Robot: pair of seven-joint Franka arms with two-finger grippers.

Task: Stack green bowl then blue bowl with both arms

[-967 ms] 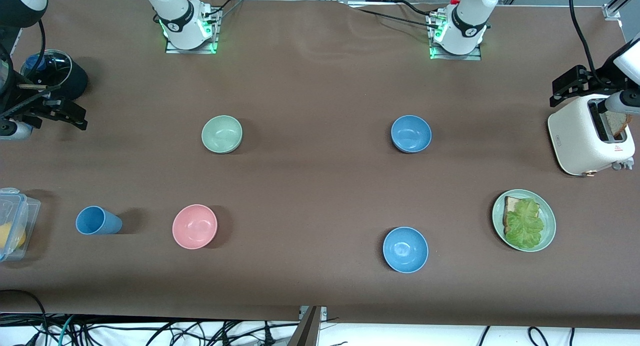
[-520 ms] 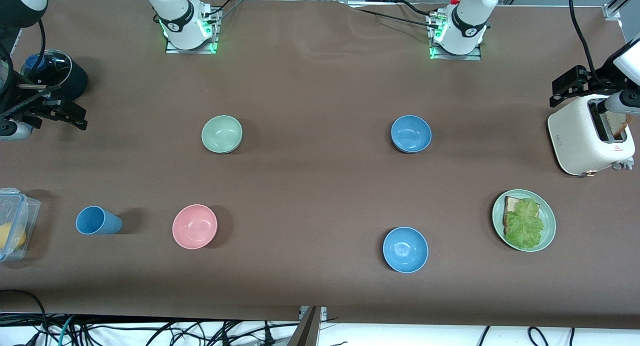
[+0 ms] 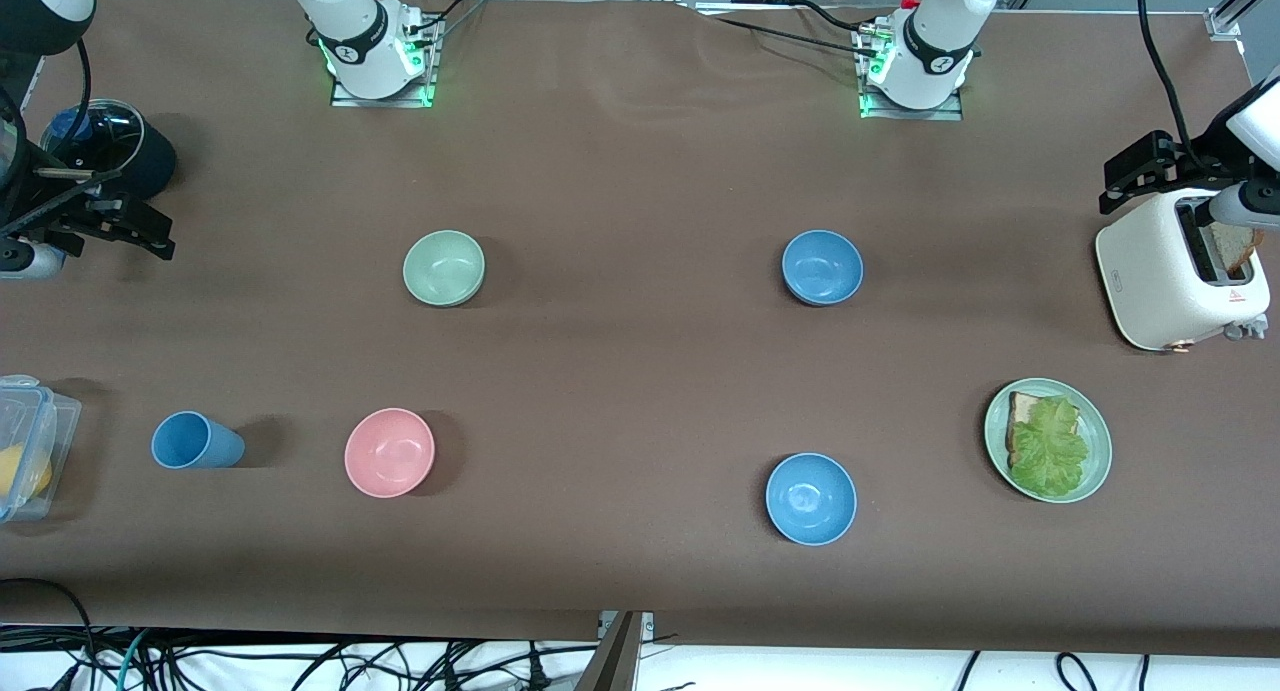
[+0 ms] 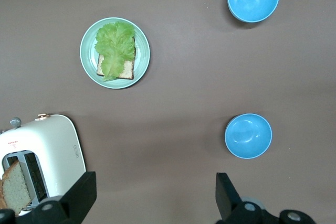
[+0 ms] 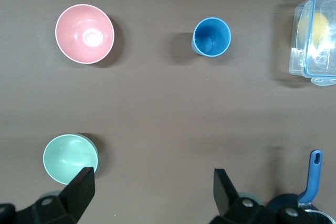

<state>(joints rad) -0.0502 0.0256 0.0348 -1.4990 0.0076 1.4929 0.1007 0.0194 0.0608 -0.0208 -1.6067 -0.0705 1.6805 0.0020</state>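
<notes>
You see a matt brown cloth-like table cover (image 3: pixel 640 371). On it, the green bowl (image 3: pixel 444 267), pink bowl (image 3: pixel 389 452) and both blue bowls (image 3: pixel 822 267) look smooth, faintly sheened plastic. Beside the plate (image 3: pixel 1098 451), the toaster (image 3: pixel 1150 281) is glossy white.

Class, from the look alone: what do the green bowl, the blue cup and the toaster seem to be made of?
Green bowl: probably matte plastic or a plant-fibre composite; its even pale colour shows only soft, dull highlights.
Blue cup: likely the same matte material; its flat, uniform blue has no glassy shine.
Toaster: a smooth cream-white shell, probably plastic or painted metal; the look leaves it open.
</notes>
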